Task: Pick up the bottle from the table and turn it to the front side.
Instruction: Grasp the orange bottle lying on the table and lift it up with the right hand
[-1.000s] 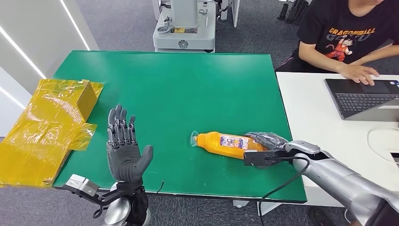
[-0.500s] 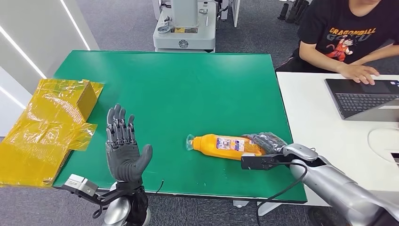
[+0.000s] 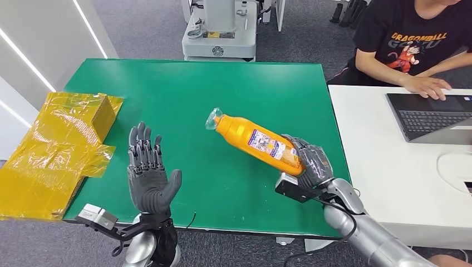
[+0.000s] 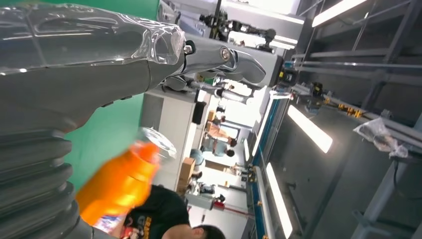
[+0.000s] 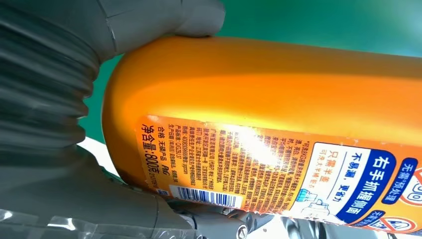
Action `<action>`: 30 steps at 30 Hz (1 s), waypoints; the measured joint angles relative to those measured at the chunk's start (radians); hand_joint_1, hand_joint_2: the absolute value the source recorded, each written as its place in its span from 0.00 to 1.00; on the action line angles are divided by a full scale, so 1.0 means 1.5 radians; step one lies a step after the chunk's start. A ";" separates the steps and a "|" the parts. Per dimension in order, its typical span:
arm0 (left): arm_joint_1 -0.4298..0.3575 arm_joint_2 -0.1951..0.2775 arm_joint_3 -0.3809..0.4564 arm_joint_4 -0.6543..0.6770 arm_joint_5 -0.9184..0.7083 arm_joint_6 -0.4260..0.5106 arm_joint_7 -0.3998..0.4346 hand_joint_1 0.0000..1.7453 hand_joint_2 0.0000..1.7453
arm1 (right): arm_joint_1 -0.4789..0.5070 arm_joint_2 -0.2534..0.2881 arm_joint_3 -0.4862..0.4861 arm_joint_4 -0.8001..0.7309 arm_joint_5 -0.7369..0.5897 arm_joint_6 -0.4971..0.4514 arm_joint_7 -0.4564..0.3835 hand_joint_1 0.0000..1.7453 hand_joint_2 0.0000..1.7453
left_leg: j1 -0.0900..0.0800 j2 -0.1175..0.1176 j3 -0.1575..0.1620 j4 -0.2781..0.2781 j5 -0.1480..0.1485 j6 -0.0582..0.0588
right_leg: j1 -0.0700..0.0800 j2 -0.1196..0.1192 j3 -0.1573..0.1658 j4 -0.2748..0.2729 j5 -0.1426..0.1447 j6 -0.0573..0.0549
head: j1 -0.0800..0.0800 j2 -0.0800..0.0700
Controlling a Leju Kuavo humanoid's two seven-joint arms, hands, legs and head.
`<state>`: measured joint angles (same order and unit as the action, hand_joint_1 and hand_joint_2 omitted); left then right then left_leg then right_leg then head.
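Bottle [image 3: 257, 143] now off the green table [image 3: 222, 89], lifted since a moment ago, tilted cap far-left; gripped at base by right hand [image 3: 309, 162]; left hand [image 3: 147, 173] spread, idle; label-turning next.

Right hand [image 3: 311, 164] hides the bottle [image 3: 253, 142] base; person's head cropped.

Head view: bright, even overhead light; sharp throughout; soft faint shadows on the flat green table top [image 3: 222, 100].

Left wrist view: white ceiling strip lights [image 4: 309, 128] blown out; orange plastic bottle with clear cap [image 4: 122, 181] smeared by blur; glare on the clear film near the lens.

Right wrist view: white glare patch on the bottle's printed orange label [image 5: 249, 144]; near grey ribbed wrist cover [image 5: 40, 84] soft, out of focus.
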<state>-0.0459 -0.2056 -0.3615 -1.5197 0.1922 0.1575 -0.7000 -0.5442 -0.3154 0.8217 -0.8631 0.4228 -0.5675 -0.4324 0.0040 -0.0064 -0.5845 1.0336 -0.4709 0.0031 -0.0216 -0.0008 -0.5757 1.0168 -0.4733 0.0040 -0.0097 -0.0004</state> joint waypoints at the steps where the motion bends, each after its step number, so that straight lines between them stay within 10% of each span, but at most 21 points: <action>1: -0.007 0.000 -0.003 0.008 0.001 -0.002 0.000 0.00 1.00 | 0.019 0.004 -0.016 -0.018 0.005 -0.022 -0.007 1.00 1.00 | 0.000 0.000 0.000 0.000 0.000 0.000 | 0.000 0.000 0.000 0.000 0.000 0.000 | 0.000 0.000; 14: -0.143 0.003 -0.042 0.155 0.104 -0.103 0.069 0.00 1.00 | 0.127 0.078 -0.134 -0.137 0.001 -0.083 -0.128 1.00 1.00 | 0.000 0.001 -0.001 0.000 0.002 0.000 | 0.000 0.001 -0.001 0.001 0.001 -0.001 | 0.000 0.000; 30: -0.233 0.008 -0.085 0.268 0.139 -0.131 0.104 0.00 1.00 | 0.079 0.123 -0.087 -0.067 0.029 0.047 -0.050 1.00 1.00 | 0.000 0.001 -0.002 0.000 0.002 -0.001 | 0.000 0.001 -0.002 0.001 0.001 -0.001 | 0.000 0.000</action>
<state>-0.3947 -0.1936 -0.4890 -1.1170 0.4002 -0.0389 -0.5446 -0.4256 -0.1308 0.6911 -0.9642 0.4656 -0.4975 -0.5077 0.0040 -0.0051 -0.5874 1.0334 -0.4680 0.0023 -0.0216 0.0009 -0.5794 1.0179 -0.4713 0.0031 -0.0099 -0.0004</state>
